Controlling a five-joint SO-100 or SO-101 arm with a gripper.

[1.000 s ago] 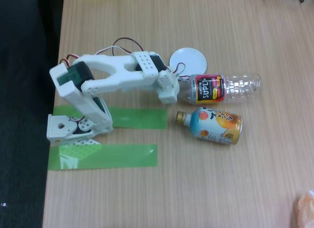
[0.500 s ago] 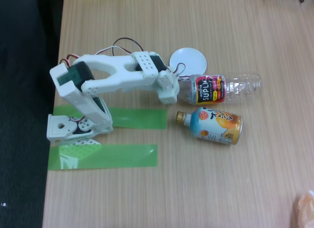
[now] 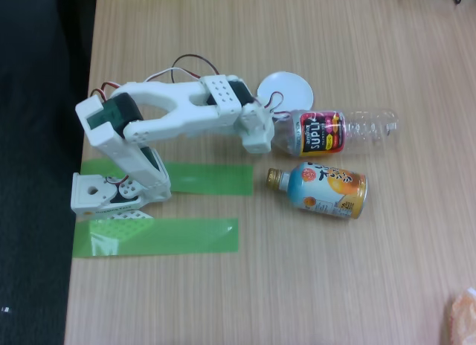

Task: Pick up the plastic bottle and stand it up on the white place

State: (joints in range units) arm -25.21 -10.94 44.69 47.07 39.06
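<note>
**Hand at the neck of the lying bottle**

While the white arm [image 3: 171, 114] is stretched over the table [image 3: 312, 285], the hand [image 3: 262, 133] is placed at the cap end of the plastic bottle [image 3: 338, 131]; whether its fingers are closed cannot be told. The bottle is seen lying on its side, base to the right. Just above its neck the white place [image 3: 286, 87] is found. Below it, an orange-and-blue can-bottle [image 3: 320, 189] is laid.
</note>
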